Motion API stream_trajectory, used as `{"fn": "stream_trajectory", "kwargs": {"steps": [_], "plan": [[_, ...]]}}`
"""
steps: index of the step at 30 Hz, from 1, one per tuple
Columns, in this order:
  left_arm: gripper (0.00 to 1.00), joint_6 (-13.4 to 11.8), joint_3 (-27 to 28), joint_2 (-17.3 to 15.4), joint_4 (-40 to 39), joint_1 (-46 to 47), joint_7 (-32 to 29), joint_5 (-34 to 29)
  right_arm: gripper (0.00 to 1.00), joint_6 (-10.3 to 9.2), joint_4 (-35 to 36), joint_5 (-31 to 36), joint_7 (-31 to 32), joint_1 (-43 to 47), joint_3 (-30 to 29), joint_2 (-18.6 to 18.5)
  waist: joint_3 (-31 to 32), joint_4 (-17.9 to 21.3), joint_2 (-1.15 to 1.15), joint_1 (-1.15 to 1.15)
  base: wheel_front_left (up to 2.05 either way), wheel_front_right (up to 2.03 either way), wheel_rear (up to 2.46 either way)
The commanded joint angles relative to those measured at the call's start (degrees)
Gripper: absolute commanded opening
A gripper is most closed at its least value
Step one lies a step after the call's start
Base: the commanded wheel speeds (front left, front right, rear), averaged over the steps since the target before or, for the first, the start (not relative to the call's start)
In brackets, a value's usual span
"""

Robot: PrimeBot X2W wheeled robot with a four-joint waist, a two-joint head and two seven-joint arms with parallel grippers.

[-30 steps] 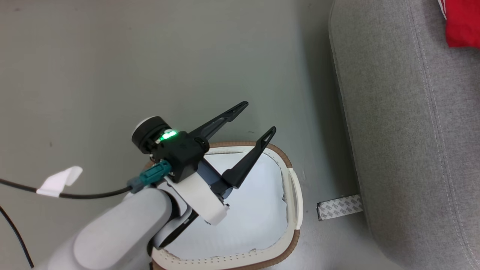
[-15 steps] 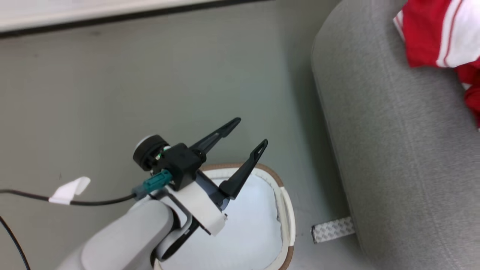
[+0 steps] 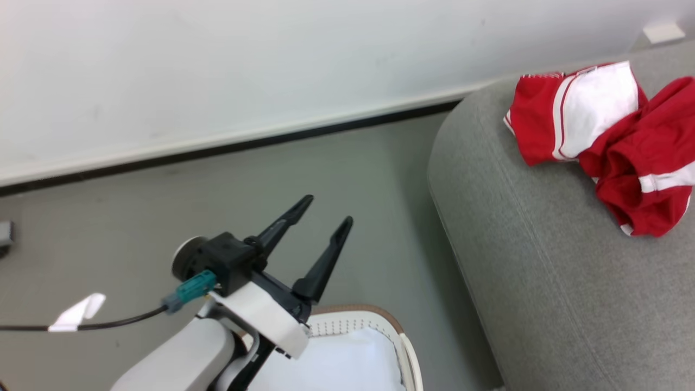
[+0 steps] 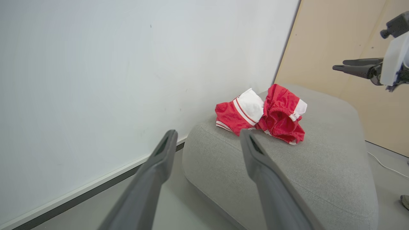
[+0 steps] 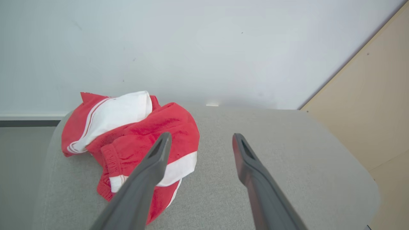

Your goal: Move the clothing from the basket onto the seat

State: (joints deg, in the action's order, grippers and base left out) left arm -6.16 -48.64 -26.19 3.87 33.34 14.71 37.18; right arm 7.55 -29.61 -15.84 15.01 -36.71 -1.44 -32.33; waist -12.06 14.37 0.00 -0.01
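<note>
Grey floor [image 3: 163,217] beside the seat [image 3: 543,271] carries the basket [image 3: 353,312], whose visible inside is plain white. Red-and-white clothing [image 3: 597,136] lies bunched on the seat. The left hand [image 3: 328,209] hovers above the basket and the right hand [image 5: 201,135] above the seat, both with fingers apart.

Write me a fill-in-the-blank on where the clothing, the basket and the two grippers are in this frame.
The red and white clothing lies on the grey ____.
The basket sits on the ____, below the left gripper.
The left gripper and the right gripper are both ____, holding nothing.
Missing words: seat; floor; open.
</note>
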Motion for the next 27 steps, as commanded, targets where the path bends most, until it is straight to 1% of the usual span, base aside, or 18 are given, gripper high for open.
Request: {"fn": "stream_trajectory", "kwargs": {"steps": [1, 2, 3, 4, 5, 6, 7, 9, 10, 14, 18, 21, 22, 24, 27], "plan": [[1.0, -0.5, 0.9, -0.5, -0.2, -1.5, 0.3, 0.7, 1.0, -0.13, 2.1, -0.6, -0.7, 1.5, 0.3, 0.5, 3.2, -1.0, 0.0, 0.01, 0.0, 0.0, 0.0], [1.0, -1.6, 2.5, -1.0, -0.7, -2.6, 0.4, 1.2, 1.0, -0.13, 6.1, -0.5, -0.8, 3.2, 1.0, 0.9, 4.5, -1.7, 0.0, 0.01, 0.0, 0.0, 0.0], [1.0, -2.1, 3.5, -1.2, -1.1, -3.0, 0.5, 1.3, 1.0, -0.13, 8.3, -0.4, -0.8, 4.0, 1.4, 1.1, 4.9, -2.3, 0.0, 0.01, 0.0, 0.0, 0.0], [1.0, -2.1, 3.5, -1.2, -1.1, -3.0, 0.5, 1.3, 1.0, -0.13, 8.3, -0.4, -0.8, 4.0, 1.4, 1.1, 4.9, -2.3, 0.0, 0.01, 0.0, 0.0, 0.0], [1.0, -2.9, 5.5, -1.8, -1.7, -4.2, 0.4, 1.8, 1.0, -0.13, 12.2, -0.8, -0.8, 5.8, 1.3, 1.9, 6.1, -3.4, 0.0, 0.01, 0.0, 0.0, 0.0], [1.0, -2.9, 5.5, -1.8, -1.7, -4.2, 0.4, 1.8, 1.0, -0.13, 12.2, -0.8, -0.8, 5.8, 1.3, 1.9, 6.1, -3.4, 0.0, 0.01, 0.0, 0.0, 0.0], [1.0, -3.8, 7.7, -2.5, -2.3, -5.6, 0.4, 1.9, 1.0, -0.13, 16.0, -1.0, -1.2, 7.8, 0.7, 2.9, 7.2, -4.7, 0.0, 0.01, 0.0, 0.0, 0.0], [1.0, -4.4, 10.1, -3.2, -2.8, -7.2, 0.4, 1.8, 1.0, -0.13, 19.4, -1.4, -1.6, 9.8, 0.1, 4.5, 8.1, -5.8, 0.0, 0.01, 0.0, 0.0, 0.0], [1.0, -4.4, 10.1, -3.2, -2.8, -7.2, 0.4, 1.8, 1.0, -0.13, 19.4, -1.4, -1.6, 9.8, 0.1, 4.5, 8.1, -5.8, 0.0, 0.01, 0.0, 0.0, 0.0], [1.0, -6.0, 14.4, -4.2, -3.7, -11.5, 0.4, 1.4, 1.0, -0.13, 25.3, -0.7, -3.1, 14.0, -0.3, 8.6, 9.7, -7.7, 0.0, 0.01, 0.0, 0.0, 0.0], [1.0, -7.4, 18.7, -4.1, -4.9, -16.8, 0.4, 0.9, 1.0, -0.13, 28.9, -0.3, -5.6, 18.1, 0.1, 12.2, 10.9, -9.3, 0.0, 0.01, 0.0, 0.0, 0.0], [1.0, -8.0, 22.7, -2.9, -5.8, -20.4, 0.4, 0.4, 1.0, -0.13, 30.8, 0.0, -8.5, 21.5, 1.1, 14.7, 11.3, -10.1, 0.0, 0.01, 0.0, 0.0, 0.0], [1.0, -7.7, 23.9, -2.3, -6.0, -21.7, 0.4, 0.3, 1.0, -0.13, 31.3, 0.0, -9.6, 22.7, 1.3, 15.7, 11.4, -10.4, 0.0, 0.01, 0.0, 0.0, 0.0], [1.0, -7.9, 25.8, -2.0, -5.9, -23.6, 0.4, -1.3, 1.0, -0.13, 31.6, -0.1, -12.2, 25.1, 1.7, 17.6, 11.5, -10.8, 0.0, 0.01, 0.0, 0.0, 0.0], [1.0, -7.7, 28.7, 0.4, -6.2, -26.1, 0.4, -3.8, 1.0, -0.13, 30.7, 0.1, -16.2, 28.6, 2.5, 19.6, 11.7, -11.3, 0.0, 0.01, 0.0, 0.0, 0.0]]}}
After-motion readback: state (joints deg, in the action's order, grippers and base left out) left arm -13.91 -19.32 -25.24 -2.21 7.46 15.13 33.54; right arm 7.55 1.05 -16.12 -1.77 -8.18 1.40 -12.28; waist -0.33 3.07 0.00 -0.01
